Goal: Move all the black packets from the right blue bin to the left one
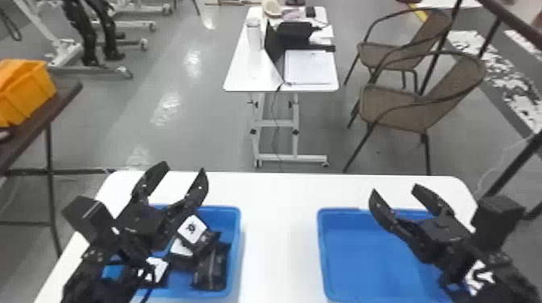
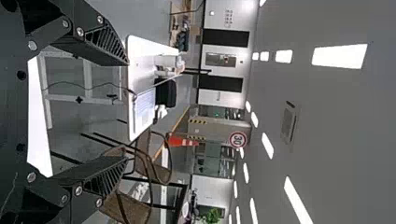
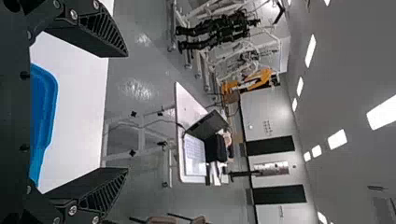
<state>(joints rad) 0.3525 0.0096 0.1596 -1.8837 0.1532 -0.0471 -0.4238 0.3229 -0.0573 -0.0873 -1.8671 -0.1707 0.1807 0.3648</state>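
Observation:
Over the left blue bin (image 1: 237, 241), my left gripper (image 1: 177, 179) is held open with nothing between its fingers; the left wrist view has the same gripper (image 2: 127, 112) spread wide. Several black packets (image 1: 211, 268) with white labels lie in that bin, partly hidden behind the left arm. The right blue bin (image 1: 351, 258) has a bare floor where it shows; the right arm covers its right part. Above its far side my right gripper (image 1: 397, 193) stands open and holds nothing. In the right wrist view, the right gripper (image 3: 127, 112) has the bin's edge (image 3: 52, 102) beside it.
Both bins rest on a white table (image 1: 278, 237), with a bare strip between them. Beyond it stand a smaller white table (image 1: 242, 76) with a laptop and papers, and brown chairs (image 1: 403, 108). An orange bin (image 1: 28, 92) sits on a dark table at far left.

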